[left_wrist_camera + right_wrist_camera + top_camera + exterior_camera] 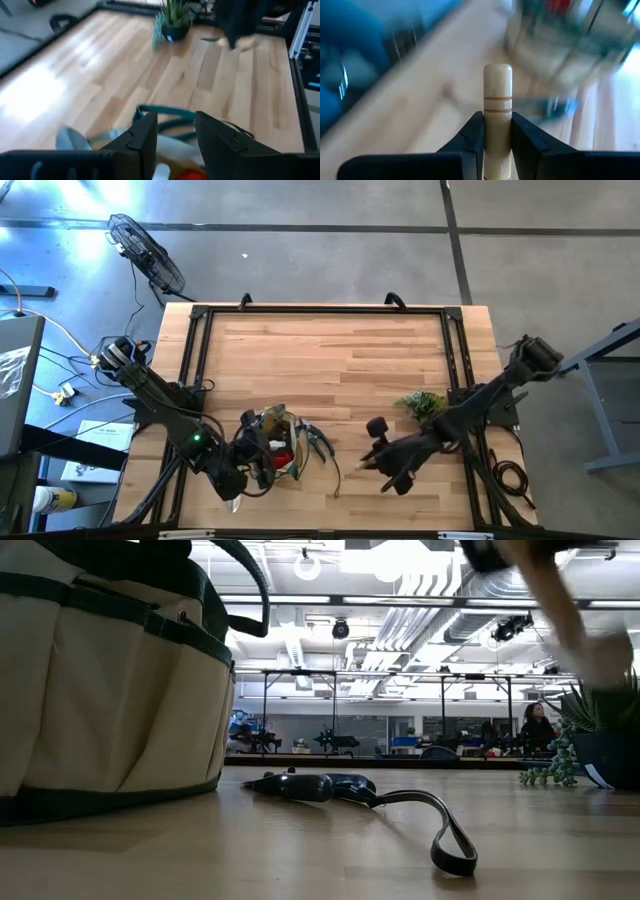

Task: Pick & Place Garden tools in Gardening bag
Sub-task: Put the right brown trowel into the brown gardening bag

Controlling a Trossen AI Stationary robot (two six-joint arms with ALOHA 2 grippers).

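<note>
The tan gardening bag (276,442) with dark green trim stands near the table's front left; it fills the left of the low view (110,690). Red and metal items show inside it. My left gripper (252,462) is at its near-left rim, with nothing between its fingers (172,150). Dark-handled pruners (318,442) with a strap loop (450,840) lie flat on the table just right of the bag. My right gripper (368,462), farther right and raised, is shut on a pale wooden tool handle (497,100); the tool's metal end is hidden. My left gripper is part open above the bag, coming slanting down from the table's left. The bag stands upright on the table. My right gripper pinches the wooden handle (497,125) between its two fingers, which lie along it. The handle's rounded, grooved free end (497,80) sticks out past the fingertips toward the bag. The tool is lifted clear of the table.
A leafy green potted plant stands at the right, behind my right arm, and shows at the right of the low view (575,740). Bare wood stretches across the table's far half (320,350). A black frame rail (455,360) edges the table.
</note>
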